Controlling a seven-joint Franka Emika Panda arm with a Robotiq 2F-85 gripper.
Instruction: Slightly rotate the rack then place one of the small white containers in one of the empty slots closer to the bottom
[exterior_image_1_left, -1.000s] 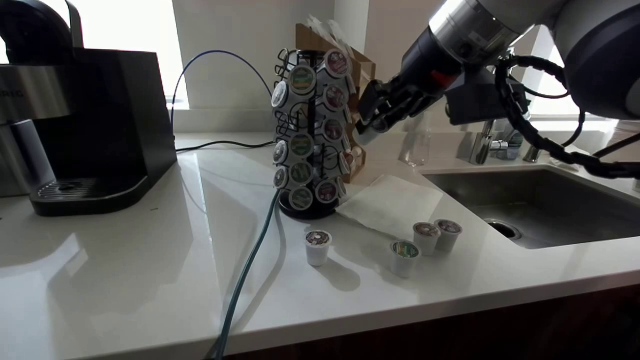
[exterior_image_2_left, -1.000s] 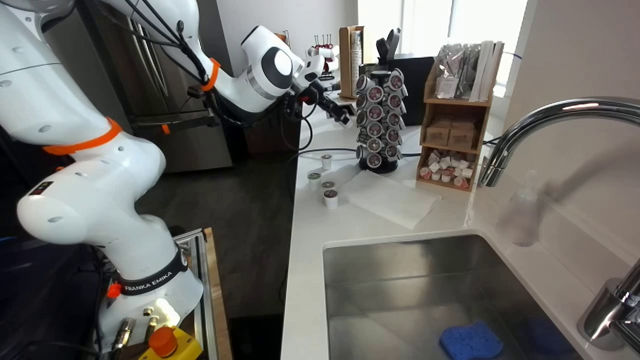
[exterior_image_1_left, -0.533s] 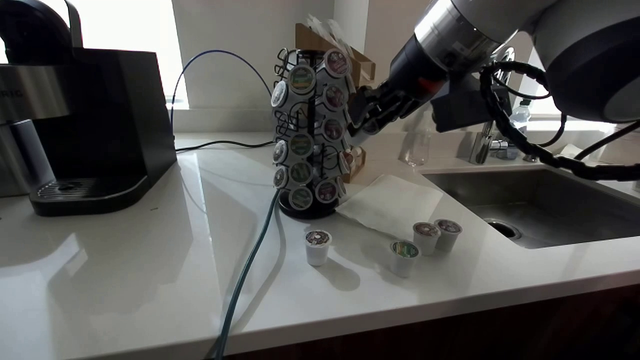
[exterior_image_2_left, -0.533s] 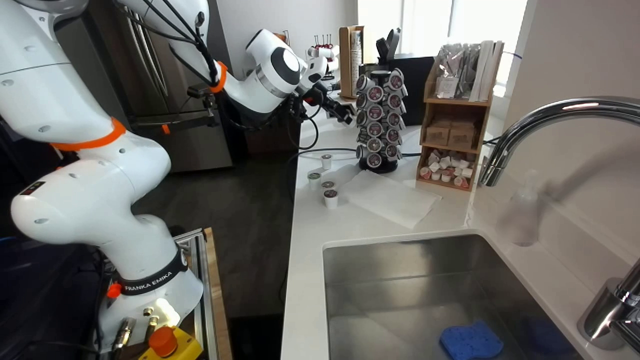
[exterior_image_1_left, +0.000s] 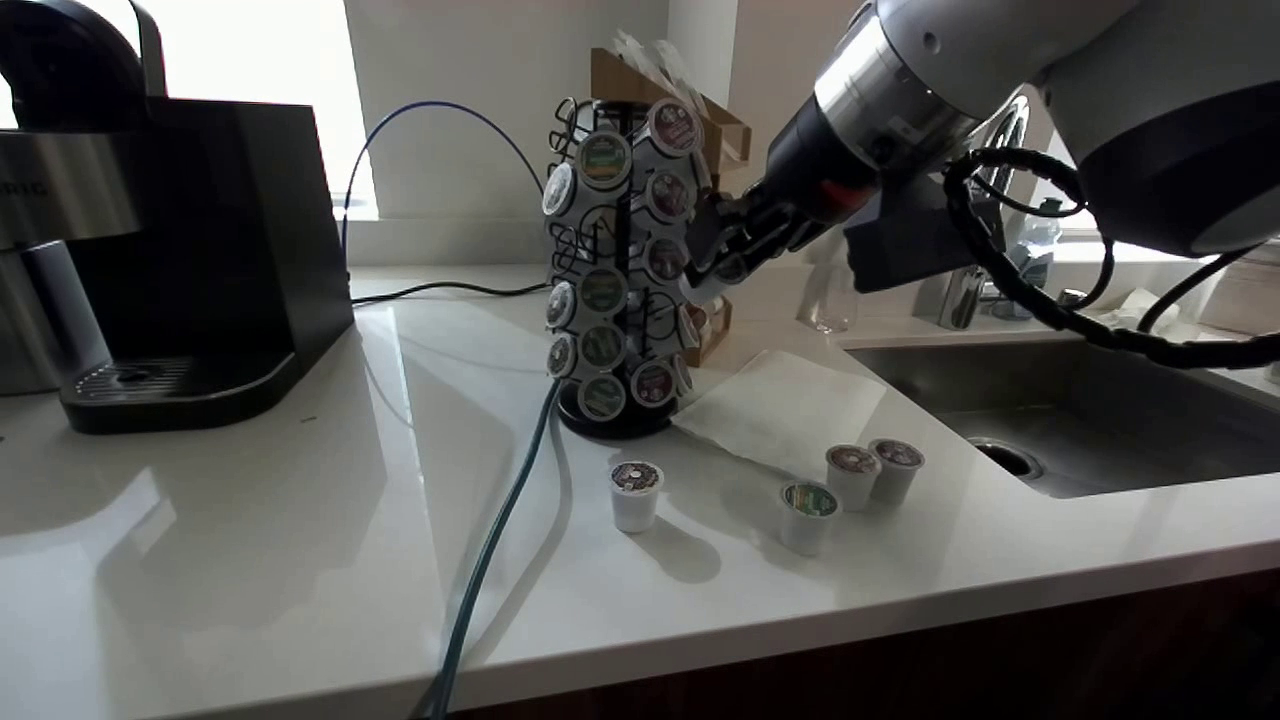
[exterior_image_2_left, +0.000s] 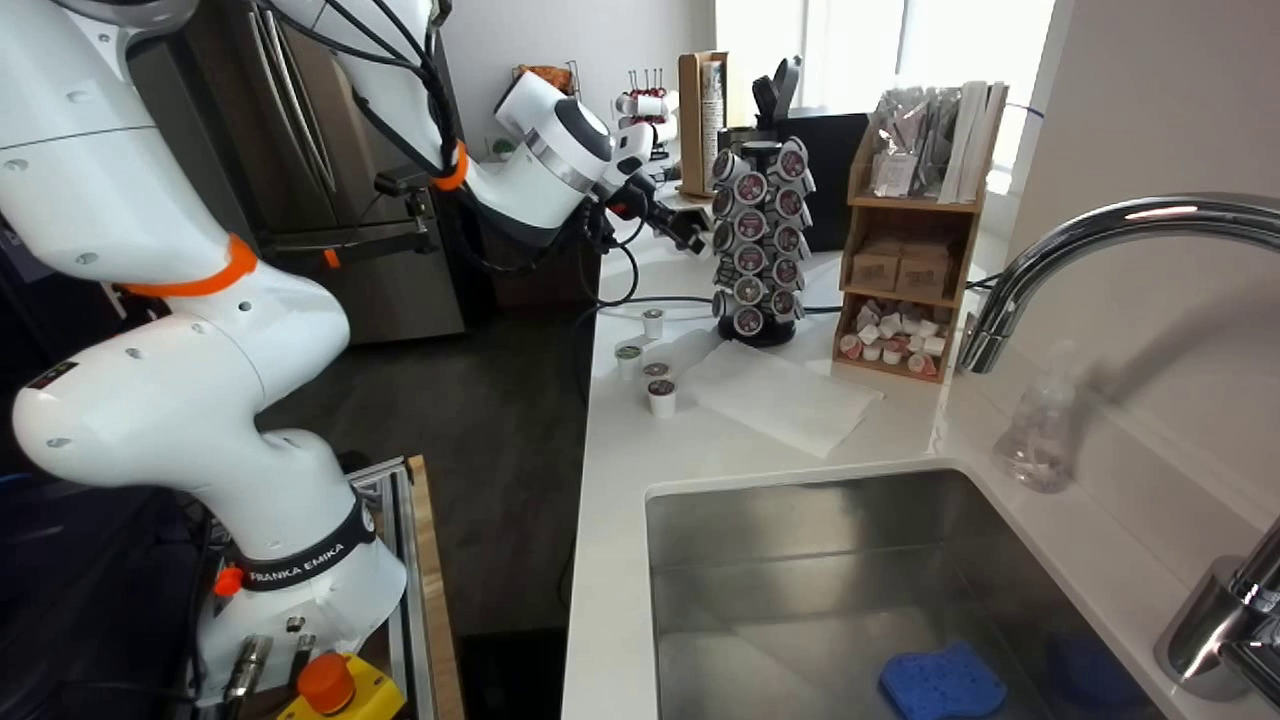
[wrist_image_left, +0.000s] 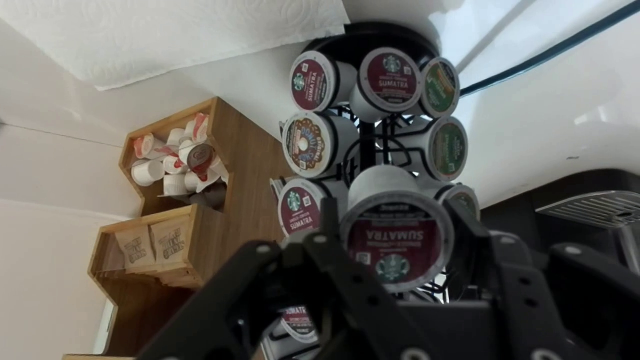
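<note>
Far left in an exterior view, a black coffee machine (exterior_image_1_left: 200, 250) stands on the white counter (exterior_image_1_left: 260, 560). A blue-green cable (exterior_image_1_left: 508, 510) runs from the counter's edge toward the rack (exterior_image_1_left: 622, 235), a dark wire tower hung with rows of pods (exterior_image_1_left: 601, 290), lids outward. Behind it rises a wooden shelf (exterior_image_1_left: 738, 130). One loose pod (exterior_image_1_left: 635, 508) stands upright in front of its base. Just right of the rack, at about its middle height, the gripper (exterior_image_1_left: 712, 272) tilts downward, its arm (exterior_image_1_left: 850, 110) filling the upper right. The wrist view shows its fingers (wrist_image_left: 328, 217) tight about a Sumatra pod (wrist_image_left: 397, 245), lid turned away from the rack; whether this pod touches the rack cannot be told. A bare wire loop (exterior_image_1_left: 660, 315) — one row above the lowest — lies close to it. Farther right, a paper towel (exterior_image_1_left: 785, 410) lies flat; near its front corner stand a green-lidded pod (exterior_image_1_left: 808, 525) and two brown-lidded pods (exterior_image_1_left: 852, 485), all upright. The steel sink (exterior_image_1_left: 1080, 385) occupies the far right.
</note>
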